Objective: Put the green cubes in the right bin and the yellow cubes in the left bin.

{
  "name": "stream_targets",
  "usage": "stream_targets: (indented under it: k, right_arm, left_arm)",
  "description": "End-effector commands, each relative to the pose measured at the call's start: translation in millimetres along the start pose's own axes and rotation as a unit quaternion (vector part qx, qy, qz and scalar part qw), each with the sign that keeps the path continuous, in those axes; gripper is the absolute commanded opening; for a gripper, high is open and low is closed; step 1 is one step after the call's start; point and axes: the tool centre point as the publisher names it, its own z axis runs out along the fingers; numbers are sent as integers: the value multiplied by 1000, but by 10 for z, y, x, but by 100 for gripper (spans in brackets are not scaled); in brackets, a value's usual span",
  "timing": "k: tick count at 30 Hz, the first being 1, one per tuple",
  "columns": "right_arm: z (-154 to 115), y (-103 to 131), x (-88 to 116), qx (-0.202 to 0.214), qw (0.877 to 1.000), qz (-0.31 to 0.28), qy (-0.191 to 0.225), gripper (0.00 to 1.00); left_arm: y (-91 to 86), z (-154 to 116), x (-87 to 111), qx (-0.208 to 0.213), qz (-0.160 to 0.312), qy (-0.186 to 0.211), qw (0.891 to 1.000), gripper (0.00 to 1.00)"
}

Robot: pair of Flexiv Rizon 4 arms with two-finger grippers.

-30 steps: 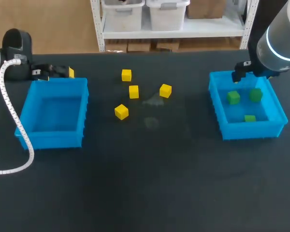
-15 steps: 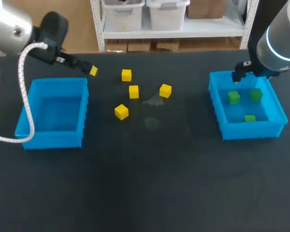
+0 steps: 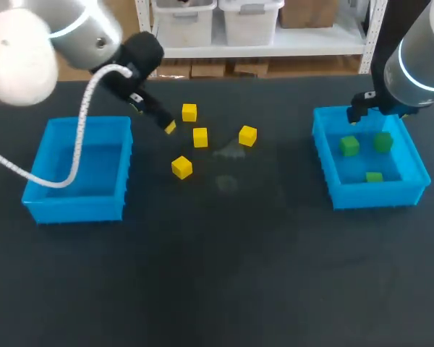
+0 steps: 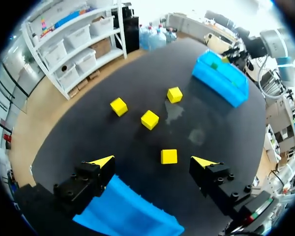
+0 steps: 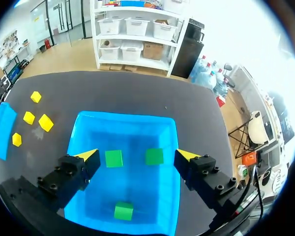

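Yellow cubes (image 3: 200, 136), all 4, lie mid-table; green cubes (image 3: 349, 146) sit in right bin (image 3: 376, 194). Left gripper (image 4: 155, 161), fingers apart & empty, has swung from behind left bin (image 3: 72, 206) to over them, so yellow sorting starts. Right gripper (image 5: 136, 155): apart, above its bin.

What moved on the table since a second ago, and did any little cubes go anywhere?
The left gripper swung from behind the left blue plastic bin toward the four small yellow cubes mid-table, open and empty. The right gripper stayed over the right blue plastic bin; the yellow cubes and the three green cubes have not moved.
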Motion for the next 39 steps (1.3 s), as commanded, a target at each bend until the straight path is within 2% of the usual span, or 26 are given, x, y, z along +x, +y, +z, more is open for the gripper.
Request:
stream_targets:
  k: [1,6,14,26,39]
  right_arm:
    - [-3,0,13,1,1000,0,-2,100]
    - [-3,0,13,1,1000,0,-2,100]
    - [-3,0,13,1,1000,0,-2,100]
    - [-3,0,13,1,1000,0,-2,100]
    - [-3,0,13,1,1000,0,-2,100]
  left_arm:
    - [-69,169,-35,-2,5,104,995,100]
    - [-205,307,39,1,14,144,990,100]
    - [-318,481,130,-3,14,159,987,100]
    - [-310,829,140,-36,7,166,985,100]
    - [-303,999,254,-60,0,158,986,100]
